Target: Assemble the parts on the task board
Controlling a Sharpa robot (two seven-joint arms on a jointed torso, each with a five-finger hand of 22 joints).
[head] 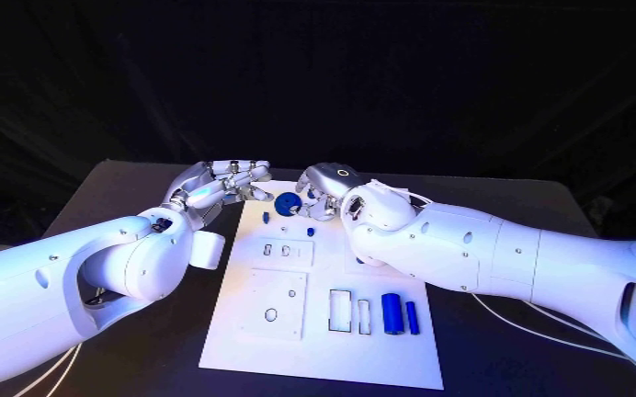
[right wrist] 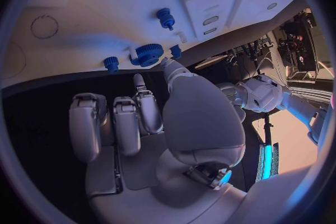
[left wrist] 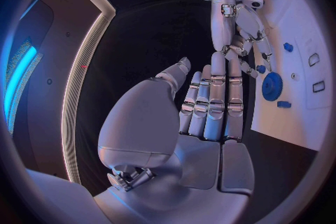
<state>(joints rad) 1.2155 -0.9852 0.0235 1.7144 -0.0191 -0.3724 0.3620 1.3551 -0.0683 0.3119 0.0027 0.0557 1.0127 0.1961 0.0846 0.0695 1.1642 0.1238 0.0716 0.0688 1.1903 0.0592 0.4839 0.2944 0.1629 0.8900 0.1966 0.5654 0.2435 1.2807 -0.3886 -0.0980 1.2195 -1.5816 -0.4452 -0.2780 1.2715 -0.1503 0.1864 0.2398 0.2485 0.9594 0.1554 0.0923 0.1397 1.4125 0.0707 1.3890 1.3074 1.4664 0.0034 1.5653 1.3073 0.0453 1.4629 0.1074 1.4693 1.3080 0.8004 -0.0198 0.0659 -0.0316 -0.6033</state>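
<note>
The white task board lies in the middle of the black table. A large blue gear lies flat on the board's far end. My right hand hovers beside it, holding nothing, with the fingers curled in. My left hand hovers at the board's far left corner, fingers stretched out side by side and holding nothing. Near the gear are a small blue gear and a blue peg on the board.
Two blue cylinders lie at the board's near right beside slot-shaped recesses. Raised square plates with holes sit on the board's left half. Small blue pieces stand near the far end. A cable runs along the table at right.
</note>
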